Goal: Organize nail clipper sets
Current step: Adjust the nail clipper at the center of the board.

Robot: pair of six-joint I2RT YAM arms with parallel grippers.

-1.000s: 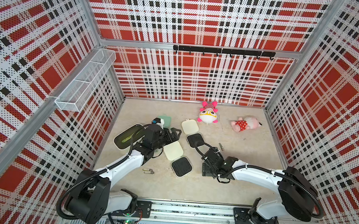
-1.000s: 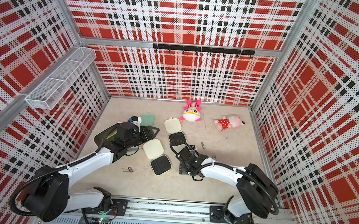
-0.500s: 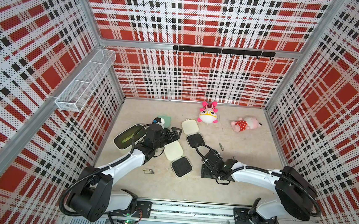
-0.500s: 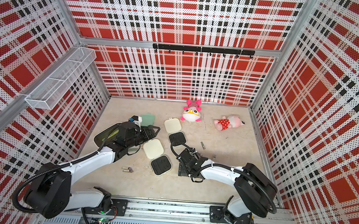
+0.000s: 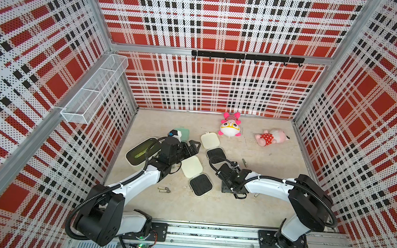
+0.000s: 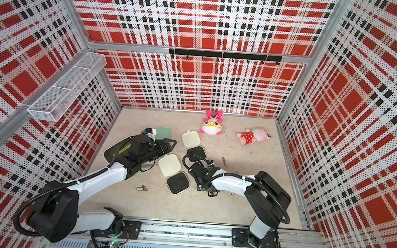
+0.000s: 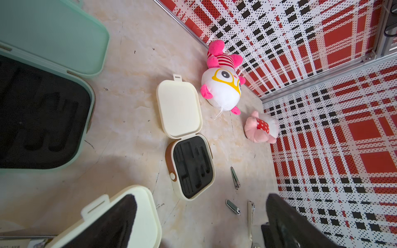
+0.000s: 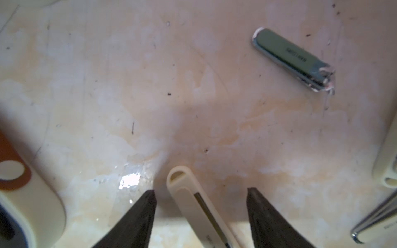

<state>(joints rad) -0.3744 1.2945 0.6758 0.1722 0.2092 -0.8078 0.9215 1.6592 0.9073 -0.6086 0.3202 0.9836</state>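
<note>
While the right tool (image 8: 199,191) hangs low over the counter (image 8: 129,96), its fingers (image 8: 137,214) stand spread. There is one on each side of a cream piece (image 8: 187,197), and both are clear of it. The piece is long and thin. Its long axis runs along the tool's reach, and its rounded, slotted end points out past the fingertips.

Beyond the fingertips and off to one side, a green clipper (image 8: 287,58) lies flat. Its long axis slants across the tool's line, with the rounded end farther from the tool and the cutting end nearer. A second clipper (image 5: 244,162) lies farther out, with its long axis roughly along the tool's reach. On the tool's other side, just beside it, the far cream case (image 5: 212,147) lies open with its lid flat.

The left tool (image 7: 202,196) is spread wide and grips nothing. It hovers above the lid of the near cream case (image 5: 191,166), which is also open. The mint case (image 7: 43,53) lies open just beside this tool. Behind it, near the left arm, two clippers (image 5: 164,189) lie side by side with their long axes parallel.
</note>
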